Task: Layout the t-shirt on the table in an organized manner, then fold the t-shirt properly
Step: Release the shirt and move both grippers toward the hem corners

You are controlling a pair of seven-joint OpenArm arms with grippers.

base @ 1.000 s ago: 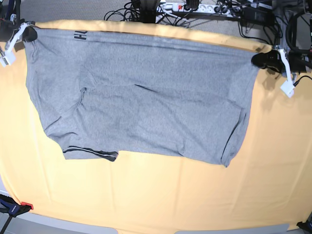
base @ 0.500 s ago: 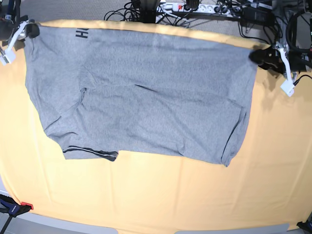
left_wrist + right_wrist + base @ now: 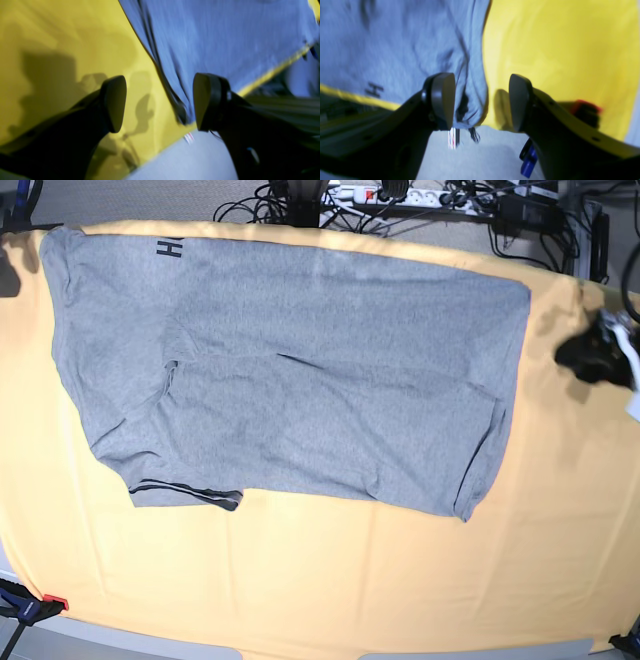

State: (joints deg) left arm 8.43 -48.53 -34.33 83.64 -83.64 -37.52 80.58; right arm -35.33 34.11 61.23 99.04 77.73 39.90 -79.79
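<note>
The left claw (image 3: 160, 102) stands wide open with nothing between its two dark, rounded, matte pads; in its wrist view the gap frames a corner of the t-shirt (image 3: 225, 37) lying at the edge of the surface (image 3: 62, 37), and neither pad touches the fabric. In the base view this claw (image 3: 590, 358) sits at the right edge of the frame, apart from the shirt's right side. The right claw (image 3: 482, 100) is likewise spread wide and holds nothing; between its pads hangs a bunched corner of the t-shirt (image 3: 395, 37) at the rim of the surface (image 3: 557, 37), with a black letter H printed low at the left of that view.

The t-shirt (image 3: 290, 370) is soft heather-grey knit, spread broad and mostly flat over the upper half of the base view, with shallow creases through its middle, a folded-over flap at the lower left and black lettering near the upper left corner; it lies on the surface (image 3: 330, 580), a pale yellow-orange cloth with faint creases.

Beyond the far edge, at the top of the frame, lie tangled black cables (image 3: 270, 205) and a white power strip (image 3: 400, 194); a clamp (image 3: 30, 607) with a red tip grips the lower left corner.
</note>
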